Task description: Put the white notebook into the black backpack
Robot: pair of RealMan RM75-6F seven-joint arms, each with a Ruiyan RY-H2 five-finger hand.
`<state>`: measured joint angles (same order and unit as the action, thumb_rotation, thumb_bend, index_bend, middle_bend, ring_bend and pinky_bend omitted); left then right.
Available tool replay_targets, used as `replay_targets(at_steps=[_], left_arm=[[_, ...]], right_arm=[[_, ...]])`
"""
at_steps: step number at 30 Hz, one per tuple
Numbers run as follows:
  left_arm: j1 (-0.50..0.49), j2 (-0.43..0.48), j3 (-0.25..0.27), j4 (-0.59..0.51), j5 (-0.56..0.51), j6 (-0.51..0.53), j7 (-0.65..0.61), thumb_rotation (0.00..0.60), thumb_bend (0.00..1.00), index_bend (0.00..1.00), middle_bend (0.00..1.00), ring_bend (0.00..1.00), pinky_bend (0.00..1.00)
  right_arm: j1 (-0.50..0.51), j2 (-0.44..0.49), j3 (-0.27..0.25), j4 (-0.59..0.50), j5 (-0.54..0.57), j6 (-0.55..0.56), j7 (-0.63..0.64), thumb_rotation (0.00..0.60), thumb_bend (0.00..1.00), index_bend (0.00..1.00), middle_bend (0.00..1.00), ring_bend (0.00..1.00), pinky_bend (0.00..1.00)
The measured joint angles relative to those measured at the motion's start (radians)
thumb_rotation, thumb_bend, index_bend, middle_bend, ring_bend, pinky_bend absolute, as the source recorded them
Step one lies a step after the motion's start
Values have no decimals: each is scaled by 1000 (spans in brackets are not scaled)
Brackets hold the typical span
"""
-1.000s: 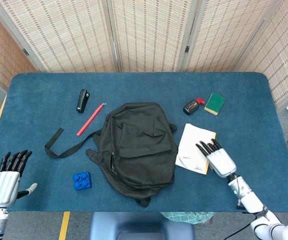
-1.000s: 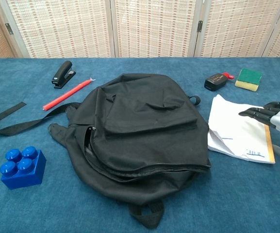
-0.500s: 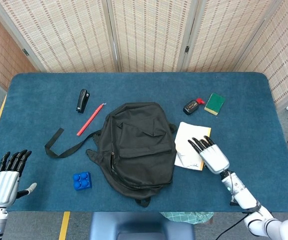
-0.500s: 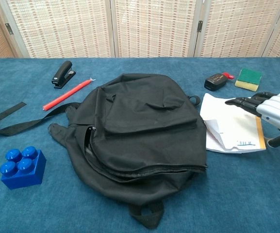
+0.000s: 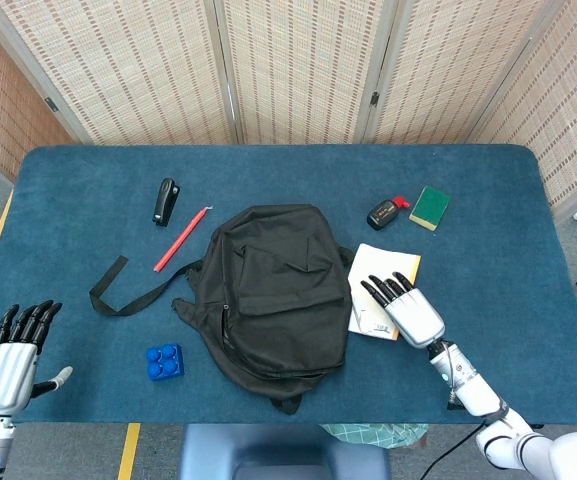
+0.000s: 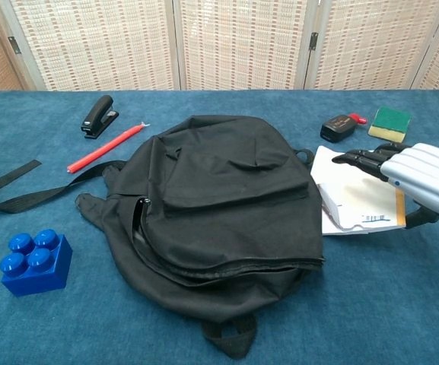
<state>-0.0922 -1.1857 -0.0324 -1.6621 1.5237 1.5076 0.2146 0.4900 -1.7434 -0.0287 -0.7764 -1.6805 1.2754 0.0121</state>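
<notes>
The black backpack (image 5: 278, 290) lies flat in the middle of the blue table, its zip line along the near left side (image 6: 139, 228). The white notebook (image 5: 386, 268) lies right beside it, its left edge against the bag; a page on the near side is buckled up (image 6: 341, 217). My right hand (image 5: 403, 308) hovers over the notebook's right part with fingers stretched towards the bag (image 6: 413, 171); nothing is gripped. My left hand (image 5: 8, 358) hovers open at the table's near left corner, far from both, and shows only in the head view.
A black stapler (image 5: 166, 201) and a red candle (image 5: 181, 239) lie at the back left. The bag's strap (image 5: 118, 290) trails left. A blue brick (image 5: 165, 361) sits near left. A green sponge (image 5: 429, 207) and a small black-and-red item (image 5: 385, 212) lie behind the notebook.
My right hand has slid left with the notebook under it, pushing it up against the backpack; a page has buckled. The left hand has not moved.
</notes>
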Motion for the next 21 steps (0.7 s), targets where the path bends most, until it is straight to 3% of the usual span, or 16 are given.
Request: replay_targets(at_steps=[7,21], left_arm=[[-4,-1,-2,-5,0,-5,8,600,211,126,129,129,0],[-8,-2,-2,-16,-2,-10,25,600,211,127,129,129,0]], right_arm=[[-1,-10,5,10,4,20,18,600,442,332,168,253,172],[-9,-37,18,56,11,78,62,600,409,484,283,289,201]])
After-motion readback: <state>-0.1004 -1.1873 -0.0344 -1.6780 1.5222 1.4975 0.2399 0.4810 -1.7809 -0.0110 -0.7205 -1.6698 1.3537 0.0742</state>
